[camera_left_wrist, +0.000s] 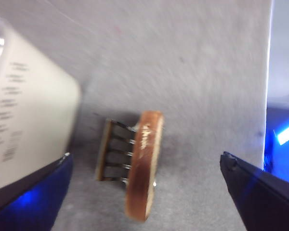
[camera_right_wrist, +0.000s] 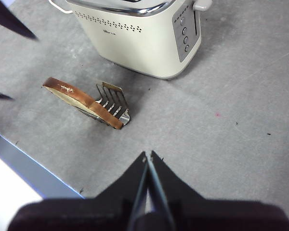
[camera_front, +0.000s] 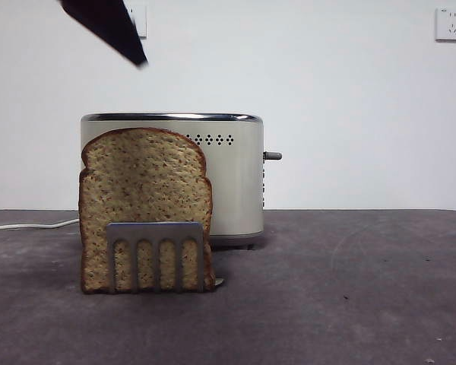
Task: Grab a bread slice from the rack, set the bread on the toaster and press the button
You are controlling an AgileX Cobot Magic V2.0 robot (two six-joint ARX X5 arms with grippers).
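You're looking level across a dark grey tabletop point(camera_front: 349, 304) w/ a white wall behind. Front and left of centre stands the slice of bread point(camera_front: 144, 190), upright in the rack point(camera_front: 156, 232); the rack's pronged front covers the slice's lower part, and the domed top rises well above it, almost to the toaster's rim. The toaster point(camera_front: 235, 182) sits just behind the slice, partly hidden by it, cream w/ a chrome top edge. The button point(camera_front: 272, 156) sticks out sideways from its narrow side on the picture's right. A white cord point(camera_front: 30, 225) runs off to the picture's left edge along the tabletop.

Your left hand point(camera_left_wrist: 147, 166) is above the slice, not touching it; its two jaws are spread wide apart, w/ the bread and rack seen from above between them and the toaster close by on one side. That view is blurred. In the front view a dark tip point(camera_front: 110, 26) at top left, high over the toaster, is prob. this hand.

Your right hand point(camera_right_wrist: 148, 156) is off to the side, jaws pressed together, nothing held. From there you see the toaster, rack and slice from above, all well apart from that hand.
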